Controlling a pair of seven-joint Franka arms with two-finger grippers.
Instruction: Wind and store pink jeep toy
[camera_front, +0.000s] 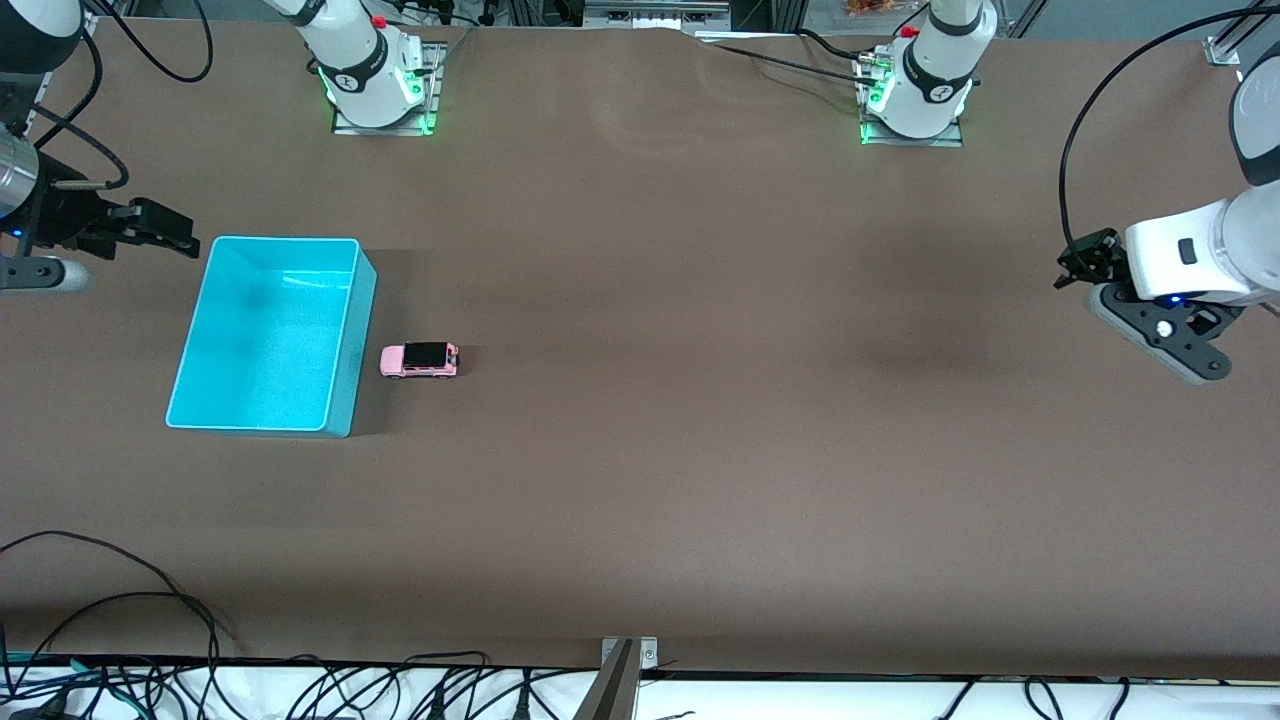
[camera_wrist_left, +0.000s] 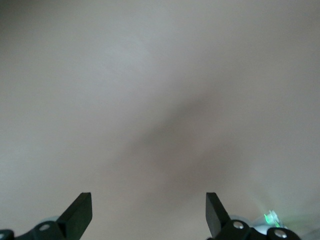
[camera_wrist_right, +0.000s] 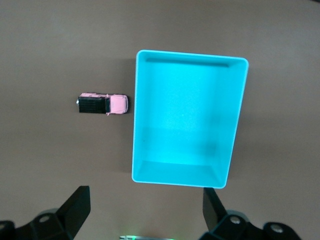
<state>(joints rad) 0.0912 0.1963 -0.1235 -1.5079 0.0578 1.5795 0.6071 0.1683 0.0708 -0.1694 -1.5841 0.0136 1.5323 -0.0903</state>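
Jeep (camera_front: 419, 360) stands on the brown worktop (camera_front: 700, 450), just beside the turquoise bin (camera_front: 345, 330) on the side toward the left arm's end, not touching it. Right end effector (camera_front: 165, 232) hangs by the bin's other side, fingers apart, empty. Left end effector (camera_front: 1080, 262) waits over bare worktop at its own end, fingers apart, empty.

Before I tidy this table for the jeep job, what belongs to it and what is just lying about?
Belongs:
- pink jeep toy, on the table beside the bin
- turquoise bin, empty

Lying about:
- cables along the table edge nearest the front camera
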